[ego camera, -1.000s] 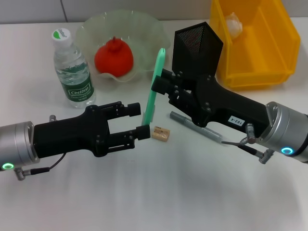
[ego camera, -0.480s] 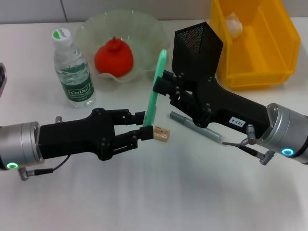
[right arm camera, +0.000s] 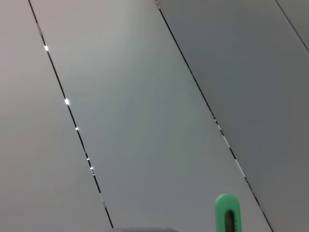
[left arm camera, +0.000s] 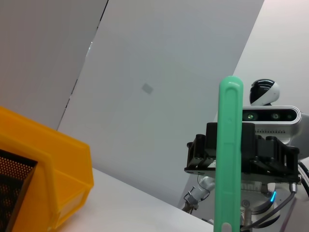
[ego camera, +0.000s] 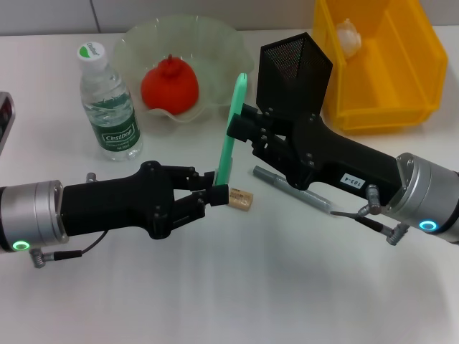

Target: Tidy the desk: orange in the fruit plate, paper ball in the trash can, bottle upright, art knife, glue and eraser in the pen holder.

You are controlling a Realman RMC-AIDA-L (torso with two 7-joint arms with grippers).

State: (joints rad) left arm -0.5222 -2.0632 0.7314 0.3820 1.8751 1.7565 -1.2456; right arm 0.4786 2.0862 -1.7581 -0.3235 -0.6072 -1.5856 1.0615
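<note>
Handover: left gripper (ego camera: 215, 188) is closing on the lower end of the green art knife (ego camera: 231, 129), right gripper (ego camera: 237, 126) clamps its middle, keeping it upright. Eraser (ego camera: 240, 198) beside them; pen holder (ego camera: 292, 66) just behind, trash can (ego camera: 380, 61) farther.

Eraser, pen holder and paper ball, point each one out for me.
eraser (ego camera: 241, 199), head view, middle of its printed sleeve.
pen holder (ego camera: 294, 63), head view, front mesh wall.
paper ball (ego camera: 347, 34), head view, centre of the wad.

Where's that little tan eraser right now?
In the head view, the eraser lies on the table's middle, just beyond the left gripper, near the green art knife.
</note>
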